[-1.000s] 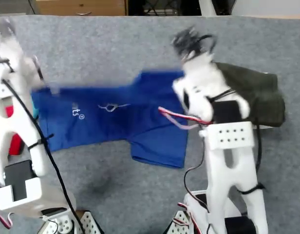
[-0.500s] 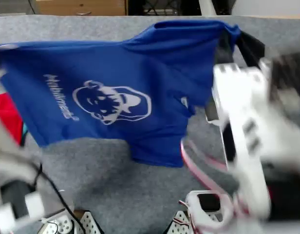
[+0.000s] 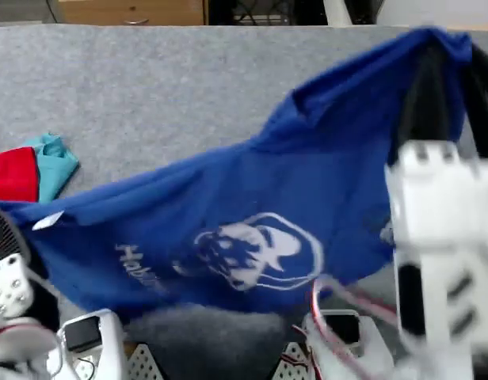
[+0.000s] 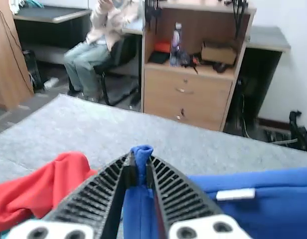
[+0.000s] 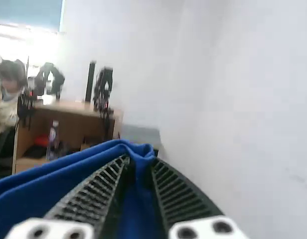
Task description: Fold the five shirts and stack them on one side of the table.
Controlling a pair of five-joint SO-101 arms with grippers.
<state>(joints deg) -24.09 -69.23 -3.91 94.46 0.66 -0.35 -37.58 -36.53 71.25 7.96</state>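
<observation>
A blue shirt [image 3: 252, 229] with a white print hangs in the air, stretched above the grey table [image 3: 149, 87] from front left up to far right. My left gripper [image 4: 138, 162] is shut on one corner of it, raised at the front left, well above a red shirt [image 4: 39, 184]. A white tag [image 4: 235, 194] shows on the cloth beside it. My right gripper [image 5: 138, 162] is shut on the opposite corner, raised high at the right [image 3: 446, 43]. A crumpled red shirt [image 3: 13, 172] and a teal shirt [image 3: 55, 161] lie at the table's left edge.
The right arm's white body [image 3: 442, 237] stands at the front right, partly in front of the hanging cloth. The left arm's base [image 3: 78, 340] is at the front left. A wooden drawer unit [image 4: 191, 94] stands beyond the far edge. Bare grey table lies at the back left.
The blue shirt has been lifted off the table. Its right corner went up and to the right while the left corner rose toward the front left. It now covers the dark folded shirt.
</observation>
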